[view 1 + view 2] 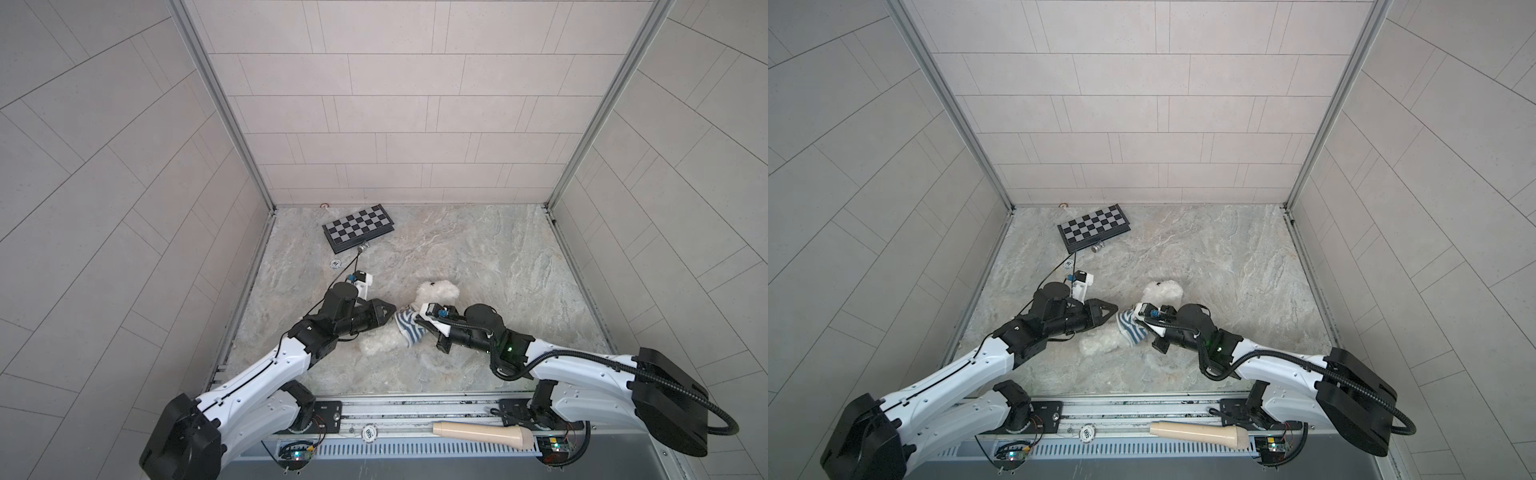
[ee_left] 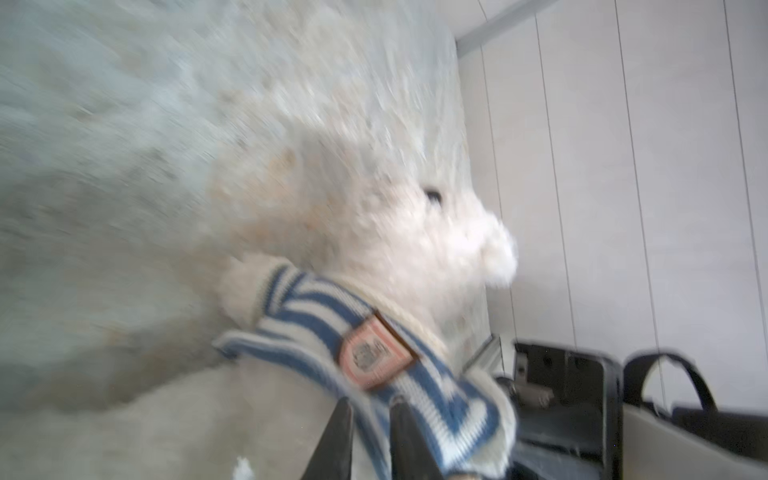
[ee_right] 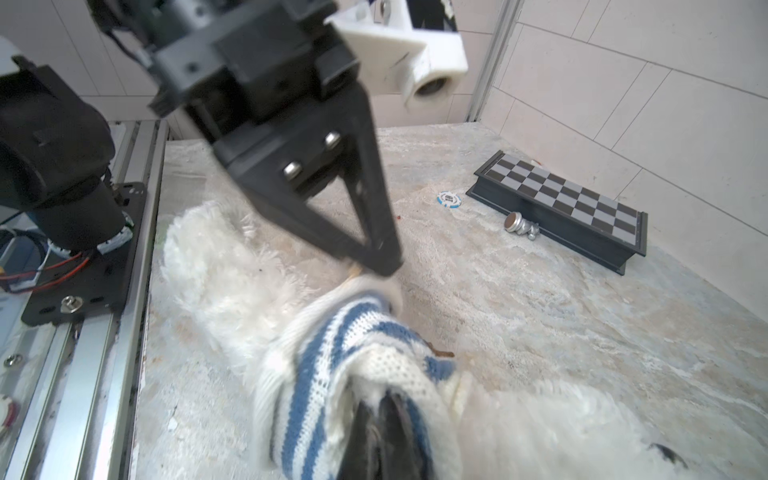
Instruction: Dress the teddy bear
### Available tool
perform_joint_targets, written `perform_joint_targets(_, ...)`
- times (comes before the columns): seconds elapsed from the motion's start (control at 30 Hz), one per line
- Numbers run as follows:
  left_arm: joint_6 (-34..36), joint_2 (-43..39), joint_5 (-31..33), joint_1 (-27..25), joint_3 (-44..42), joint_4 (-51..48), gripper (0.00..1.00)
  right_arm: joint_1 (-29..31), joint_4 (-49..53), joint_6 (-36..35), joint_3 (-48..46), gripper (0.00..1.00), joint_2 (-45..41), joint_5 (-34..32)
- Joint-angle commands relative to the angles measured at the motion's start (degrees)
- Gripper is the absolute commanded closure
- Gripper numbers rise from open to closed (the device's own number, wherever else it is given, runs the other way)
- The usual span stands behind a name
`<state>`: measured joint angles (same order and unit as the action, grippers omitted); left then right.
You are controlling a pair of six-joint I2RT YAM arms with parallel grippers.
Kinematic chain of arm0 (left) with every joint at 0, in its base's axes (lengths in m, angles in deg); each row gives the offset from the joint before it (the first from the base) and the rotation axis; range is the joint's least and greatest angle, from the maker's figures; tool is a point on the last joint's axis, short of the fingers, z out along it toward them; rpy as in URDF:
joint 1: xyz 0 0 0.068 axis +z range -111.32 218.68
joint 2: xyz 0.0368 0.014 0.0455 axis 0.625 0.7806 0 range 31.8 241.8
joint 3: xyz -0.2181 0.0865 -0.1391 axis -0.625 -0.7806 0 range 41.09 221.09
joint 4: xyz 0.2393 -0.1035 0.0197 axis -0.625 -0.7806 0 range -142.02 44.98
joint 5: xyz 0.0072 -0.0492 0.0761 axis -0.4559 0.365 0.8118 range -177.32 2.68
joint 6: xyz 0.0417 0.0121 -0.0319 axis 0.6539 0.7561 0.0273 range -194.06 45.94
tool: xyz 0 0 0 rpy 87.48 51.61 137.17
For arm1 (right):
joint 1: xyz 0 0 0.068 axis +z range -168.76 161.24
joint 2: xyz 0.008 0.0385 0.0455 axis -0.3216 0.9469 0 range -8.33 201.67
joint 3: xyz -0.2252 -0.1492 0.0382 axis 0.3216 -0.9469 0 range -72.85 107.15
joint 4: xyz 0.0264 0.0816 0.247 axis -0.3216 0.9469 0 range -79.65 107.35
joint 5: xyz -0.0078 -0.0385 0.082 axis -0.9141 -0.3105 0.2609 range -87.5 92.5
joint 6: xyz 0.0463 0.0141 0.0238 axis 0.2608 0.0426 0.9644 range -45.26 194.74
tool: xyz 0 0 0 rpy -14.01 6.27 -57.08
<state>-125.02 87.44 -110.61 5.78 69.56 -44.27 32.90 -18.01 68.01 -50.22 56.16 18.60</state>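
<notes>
Bear: the teddy bear (image 1: pixel 436 293) lies in the front half of the tabletop (image 1: pixel 498 257), about midway between its side edges, with its head toward the back edge and its legs toward the front-left corner.
Shirt: the striped shirt (image 1: pixel 407 328) is bunched round the bear's chest and not yet pulled down.
Left gripper: the left gripper (image 3: pixel 376 266) has its tips nearly together on the shirt's cream edge. Its own wrist view is smeared, so this looks like a pinch rather than a sure one.
Right gripper: the right gripper (image 3: pixel 386 432) is clamped on a fold of the shirt, with its tips buried in the knit.
Handling: the bear is probably light, soft and floppy, with no stiff part, so it will likely slide or roll when the knit is tugged.
Hold: take the shirt by its hem or collar, and brace the bear's body rather than its fur.
Surface: the stone-patterned top is smooth and likely gives little grip.
Clutter: a chessboard (image 1: pixel 358 226), a chess piece (image 1: pixel 363 248) and a poker chip (image 1: pixel 335 263) sit toward the back-left corner, well apart from the bear.
Room: tiled walls (image 1: pixel 395 104) close three sides.
</notes>
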Motion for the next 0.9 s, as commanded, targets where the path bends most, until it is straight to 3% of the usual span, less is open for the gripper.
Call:
perform_joint_targets(0.0,0.4,0.6,2.6,0.6,-1.3,2.4,0.70,-0.1,0.2,-2.7,0.3,1.00,-0.5,1.9)
perform_joint_targets(0.1,0.1,1.5,0.9,0.0,-1.0,5.0,0.64,-0.1,0.7,-2.2,1.1,1.00,0.6,1.0)
perform_joint_targets(0.17,-0.3,2.2,-1.0,-1.2,-0.5,6.1,0.54,-0.1,0.6,-1.5,1.3,1.00,0.8,0.0)
perform_joint_targets(0.23,-0.7,0.7,-0.1,-3.4,-0.5,4.2,0.45,-0.1,0.9,-1.3,1.7,1.00,0.8,-1.2)
perform_joint_targets(0.33,-1.8,-3.5,2.6,-6.1,-1.7,-1.1,0.43,-0.1,0.8,-0.8,1.7,1.00,0.5,-2.6)
perform_joint_targets(0.5,-5.1,-7.0,4.4,-8.0,-4.4,-1.7,0.48,0.1,-0.9,-0.5,1.2,1.00,0.8,-2.7)
perform_joint_targets(0.73,-7.1,-1.9,5.1,-10.5,-3.4,4.4,0.52,0.5,-1.4,-0.1,1.4,1.00,0.8,-2.0)
perform_joint_targets(0.87,-7.4,-0.6,5.3,-10.5,-3.0,6.6,0.72,0.7,-1.0,-0.2,1.4,1.00,0.6,-1.9)
